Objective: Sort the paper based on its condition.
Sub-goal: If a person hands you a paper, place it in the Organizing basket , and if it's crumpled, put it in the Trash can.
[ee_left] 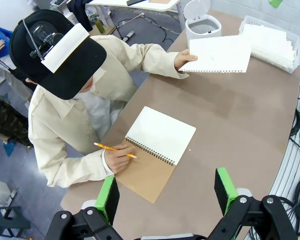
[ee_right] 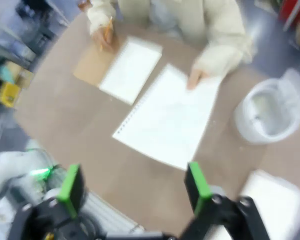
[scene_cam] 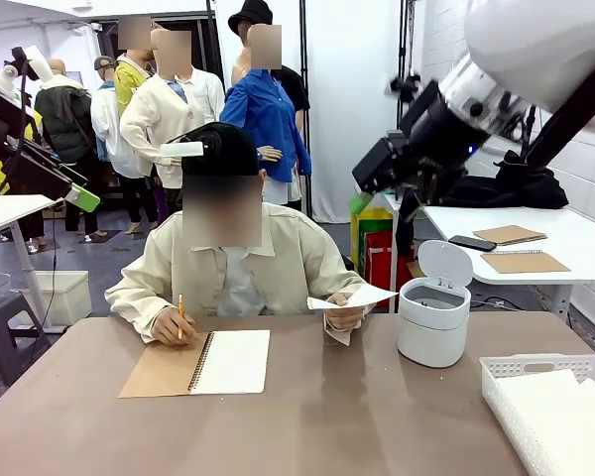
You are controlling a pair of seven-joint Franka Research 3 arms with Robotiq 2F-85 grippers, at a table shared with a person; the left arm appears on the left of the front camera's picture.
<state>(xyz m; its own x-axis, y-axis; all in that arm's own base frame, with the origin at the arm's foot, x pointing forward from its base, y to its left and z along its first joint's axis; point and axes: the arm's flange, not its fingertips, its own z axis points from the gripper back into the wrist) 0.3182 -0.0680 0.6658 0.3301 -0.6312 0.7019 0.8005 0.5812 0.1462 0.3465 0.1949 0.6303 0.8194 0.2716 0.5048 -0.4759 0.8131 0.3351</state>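
A person sits at the far side of the brown tabletop (scene_cam: 357, 416) and holds up one thin white sheet of paper (scene_cam: 354, 297) by its near edge in one hand (scene_cam: 345, 317). The sheet is lifted clear of the table and roughly level. From the left wrist camera it shows a row of small torn holes along one long edge. It hangs between the open notebook and the small white round plastic bin (scene_cam: 433, 332), close to the bin.

The bin stands upright on the table with its hinged lid (scene_cam: 446, 263) tipped up, so the mouth is uncovered. The inside looks grey and I cannot tell whether anything lies in it. Beside it, at the table's right end, sits the white slotted plastic basket (scene_cam: 535, 363), holding a flat stack of plain white sheets (scene_cam: 565, 407) that reaches most of the way to its walls.

The spiral-bound notebook with a brown card cover (scene_cam: 198, 362) lies open and flat in front of the person, blank white page up. The person's other hand rests on the folded-back cover and grips a yellow pencil (scene_cam: 178, 315).

The left gripper (ee_left: 166, 192) hangs high at the left end of the table, green pads wide apart and nothing between them. The right gripper (ee_right: 132, 186) hovers above the held sheet, likewise spread and empty; its picture is blurred.
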